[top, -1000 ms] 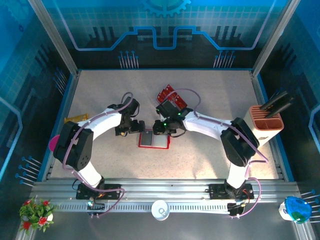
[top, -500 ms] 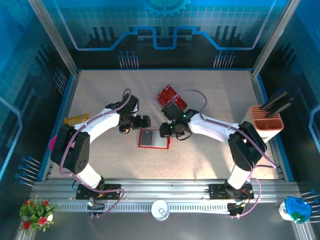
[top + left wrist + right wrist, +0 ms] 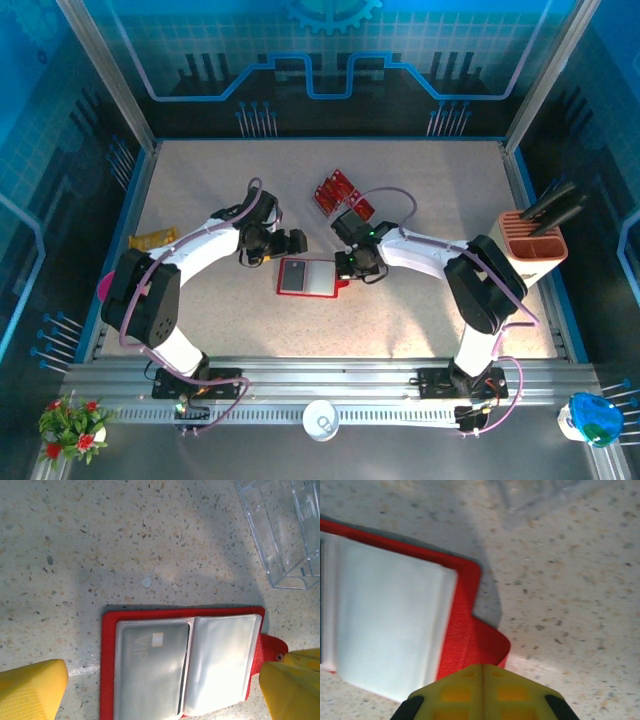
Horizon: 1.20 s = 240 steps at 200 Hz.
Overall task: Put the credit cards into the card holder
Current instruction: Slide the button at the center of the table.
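Note:
The card holder (image 3: 307, 277) lies open on the table, a red folder with pale clear pockets (image 3: 222, 660). A grey card marked VIP (image 3: 152, 672) sits in its left pocket. My left gripper (image 3: 288, 243) hovers open over the holder, one yellow finger on each side (image 3: 160, 692). My right gripper (image 3: 352, 270) is at the holder's right edge, shut (image 3: 482, 672) on its red closing tab (image 3: 487, 642), which curls up off the table. Red credit cards (image 3: 338, 192) sit in neat rows behind the right arm.
A clear plastic case (image 3: 282, 535) lies just beyond the holder. A salmon compartment box with black items (image 3: 533, 245) stands at the right edge. A yellow-orange packet (image 3: 152, 238) lies at the left edge. Metal frame rails border the table.
My right gripper has slid from over the holder to its right edge and shut there. My left gripper has shifted a little to the right and stayed open.

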{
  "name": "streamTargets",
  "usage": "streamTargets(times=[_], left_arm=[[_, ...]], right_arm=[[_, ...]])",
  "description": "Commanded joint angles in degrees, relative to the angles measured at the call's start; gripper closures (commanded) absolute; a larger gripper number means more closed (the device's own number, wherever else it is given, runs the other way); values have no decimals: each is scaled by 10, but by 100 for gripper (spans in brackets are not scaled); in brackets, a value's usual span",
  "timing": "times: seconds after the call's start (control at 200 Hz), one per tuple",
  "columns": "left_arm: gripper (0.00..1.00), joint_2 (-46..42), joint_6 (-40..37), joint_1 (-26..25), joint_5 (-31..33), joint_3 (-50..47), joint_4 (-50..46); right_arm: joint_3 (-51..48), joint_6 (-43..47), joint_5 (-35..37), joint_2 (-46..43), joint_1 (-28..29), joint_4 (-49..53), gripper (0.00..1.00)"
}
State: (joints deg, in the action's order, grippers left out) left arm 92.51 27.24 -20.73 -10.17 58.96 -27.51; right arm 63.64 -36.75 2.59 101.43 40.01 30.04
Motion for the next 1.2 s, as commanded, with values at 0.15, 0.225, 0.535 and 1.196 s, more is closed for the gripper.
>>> streamTargets(times=[0.15,0.225,0.535,1.196], left_arm=[[1,-17,25,5,-40,-17,26],[1,-17,27,4,-44,-17,30],[1,-7,47,5,-65,-25,58],[1,36,46,5,-48,-29,63]], right_arm=[[2,24,0,-47,-19,29,95],[12,16,-3,-60,-15,32,82],[46,-29,-33,-25,43,-22,89],[-32,-54,-38,52,58,-90,99]])
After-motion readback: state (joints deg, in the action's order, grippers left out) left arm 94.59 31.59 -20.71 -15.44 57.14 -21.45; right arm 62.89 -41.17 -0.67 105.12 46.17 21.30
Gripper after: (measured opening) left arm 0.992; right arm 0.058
